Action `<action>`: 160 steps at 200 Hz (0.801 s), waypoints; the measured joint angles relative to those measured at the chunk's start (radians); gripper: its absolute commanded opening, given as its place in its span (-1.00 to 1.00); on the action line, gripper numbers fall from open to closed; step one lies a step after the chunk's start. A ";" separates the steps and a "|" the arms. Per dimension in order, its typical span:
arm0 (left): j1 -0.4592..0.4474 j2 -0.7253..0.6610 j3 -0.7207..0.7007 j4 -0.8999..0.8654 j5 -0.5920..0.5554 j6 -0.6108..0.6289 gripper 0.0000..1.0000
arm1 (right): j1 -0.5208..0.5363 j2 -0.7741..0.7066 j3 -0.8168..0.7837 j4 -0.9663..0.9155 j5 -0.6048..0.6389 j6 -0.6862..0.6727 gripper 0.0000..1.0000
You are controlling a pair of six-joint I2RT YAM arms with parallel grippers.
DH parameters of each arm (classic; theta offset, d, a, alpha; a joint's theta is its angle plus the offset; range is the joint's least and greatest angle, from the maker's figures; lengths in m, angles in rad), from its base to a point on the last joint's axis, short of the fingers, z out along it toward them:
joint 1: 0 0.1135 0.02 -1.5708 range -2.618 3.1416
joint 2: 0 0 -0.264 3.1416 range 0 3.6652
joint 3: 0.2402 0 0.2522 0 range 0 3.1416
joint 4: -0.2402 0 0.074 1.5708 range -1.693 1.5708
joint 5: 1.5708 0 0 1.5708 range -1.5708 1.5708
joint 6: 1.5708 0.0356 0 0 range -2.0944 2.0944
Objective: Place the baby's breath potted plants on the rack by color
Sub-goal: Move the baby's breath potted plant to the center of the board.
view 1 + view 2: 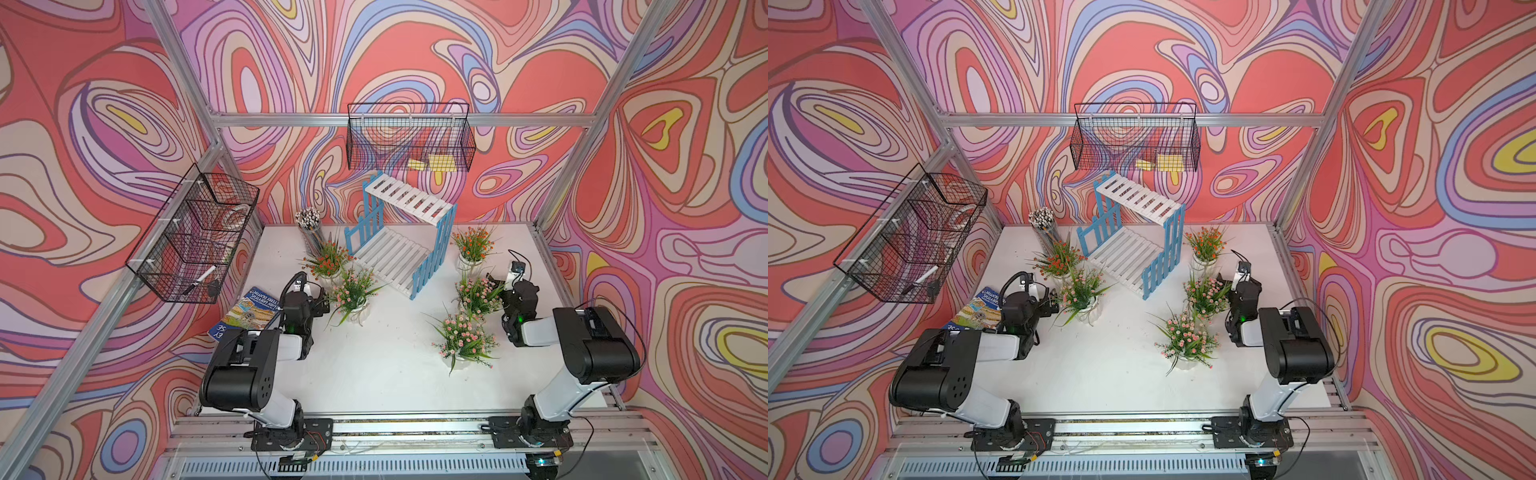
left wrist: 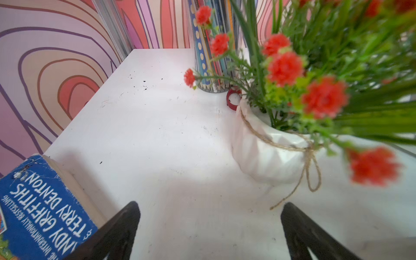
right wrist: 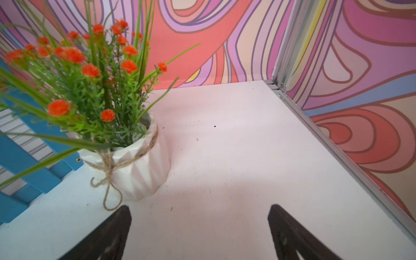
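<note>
The rack (image 1: 409, 199), white slatted boards between light blue picket sides, stands at the back of the table with both boards bare. Around it on the table stand several baby's breath potted plants in white faceted pots. Two are orange-red, one to the rack's left (image 1: 328, 259) and one to its right (image 1: 471, 245). Three are pink (image 1: 353, 293) (image 1: 478, 295) (image 1: 463, 338). My left gripper (image 2: 210, 206) is open, low over the table, just short of the left orange-red pot (image 2: 270, 153). My right gripper (image 3: 200, 208) is open too, close to the right orange-red pot (image 3: 139, 166). Neither holds anything.
A clear cup of pencils (image 1: 309, 228) and a red tape ring (image 2: 234, 99) sit behind the left orange-red plant. A blue book (image 1: 249, 311) lies beside my left gripper. Black wire baskets hang on the left wall (image 1: 195, 237) and the back wall (image 1: 409, 139).
</note>
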 measured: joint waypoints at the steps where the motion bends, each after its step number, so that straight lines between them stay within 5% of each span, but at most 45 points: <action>1: 0.000 0.000 0.000 0.000 0.000 0.000 1.00 | 0.001 0.000 0.000 0.000 -0.002 0.000 0.96; 160: 0.013 0.000 0.000 0.000 0.023 -0.001 1.00 | 0.000 0.000 0.000 0.000 -0.029 -0.009 0.96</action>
